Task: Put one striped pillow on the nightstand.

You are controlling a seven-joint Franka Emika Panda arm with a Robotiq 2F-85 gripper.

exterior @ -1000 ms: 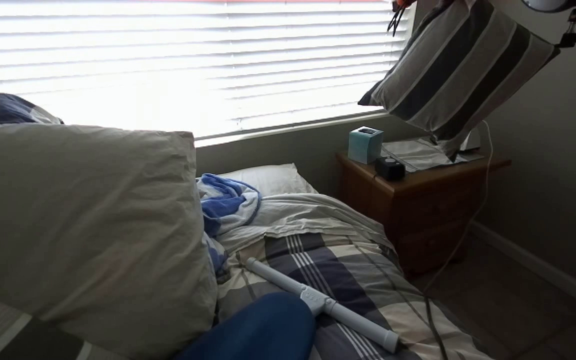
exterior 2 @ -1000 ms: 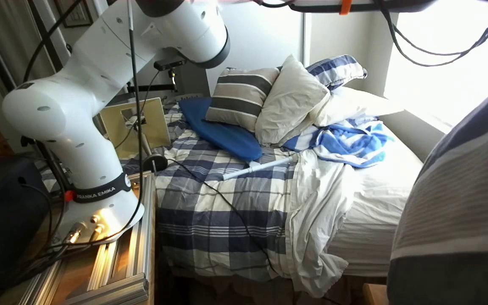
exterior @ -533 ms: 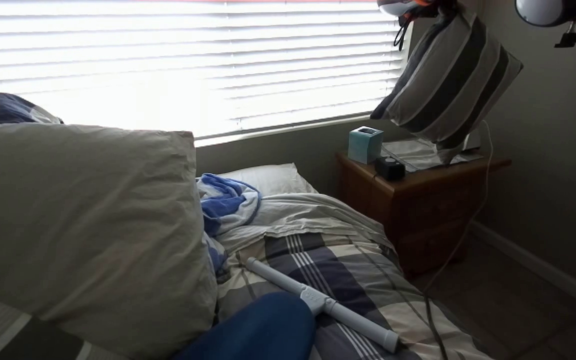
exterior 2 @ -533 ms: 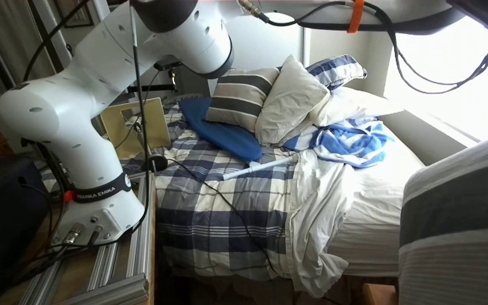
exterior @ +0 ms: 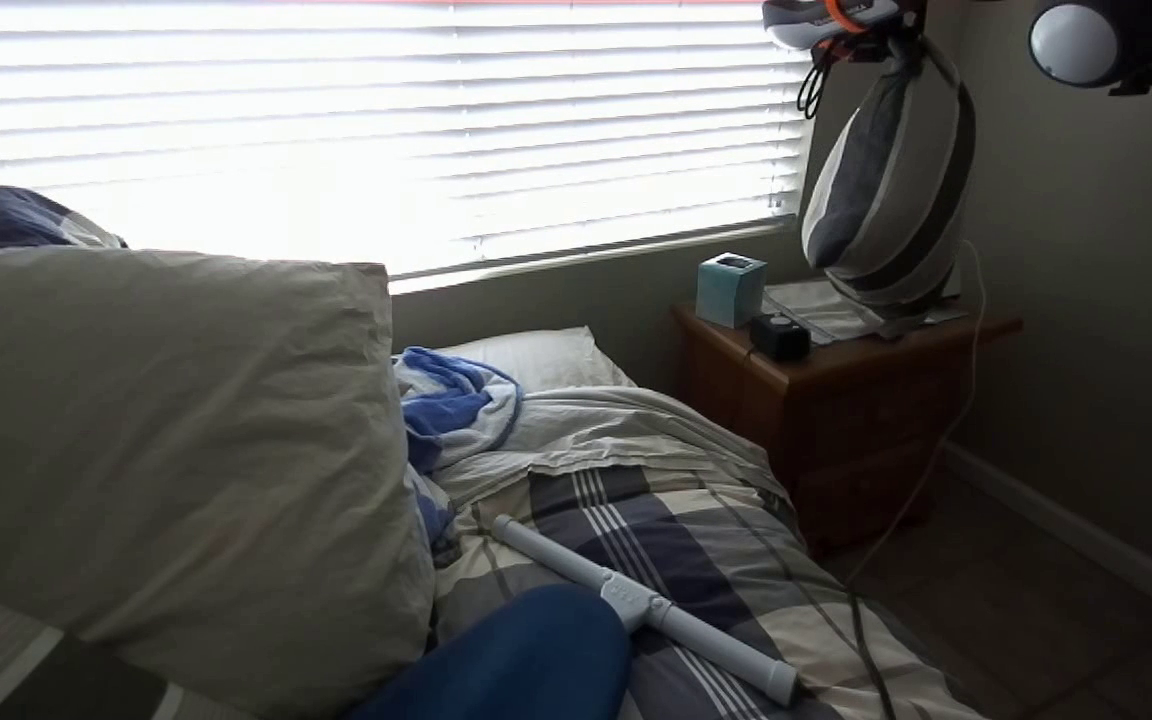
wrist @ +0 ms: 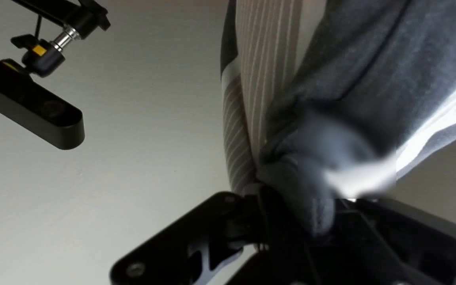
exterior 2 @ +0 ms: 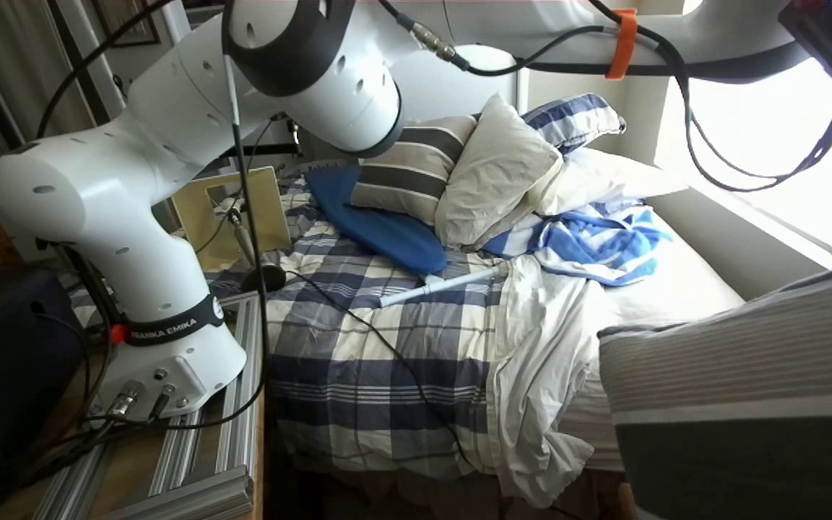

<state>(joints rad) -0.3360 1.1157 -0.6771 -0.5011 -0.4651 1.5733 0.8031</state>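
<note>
My gripper (exterior: 908, 48) is shut on the upper corner of a striped pillow (exterior: 891, 190), which hangs below it over the nightstand (exterior: 861, 385). The pillow's lower end is at the cloth on the nightstand top; I cannot tell if it touches. In an exterior view the pillow (exterior 2: 748, 419) fills the lower right and mostly hides the nightstand, with only a small corner (exterior 2: 627, 498) showing. In the wrist view a dark fold of the pillow (wrist: 354, 59) is pinched between the fingers of the gripper (wrist: 305, 209). Another striped pillow (exterior 2: 409, 170) leans on the bed.
A teal box (exterior: 731, 290) and a black clock-like object (exterior: 779, 337) stand on the nightstand's left side, beside a pale cloth (exterior: 816, 305). A joint of my own arm is at the upper right. The window blinds (exterior: 386, 130) are behind. The bed carries a cream pillow (exterior: 186, 450).
The gripper has come lower with the pillow. The pillow has turned and swung, now hanging narrower and more upright over the nightstand. The arm's links have lowered.
</note>
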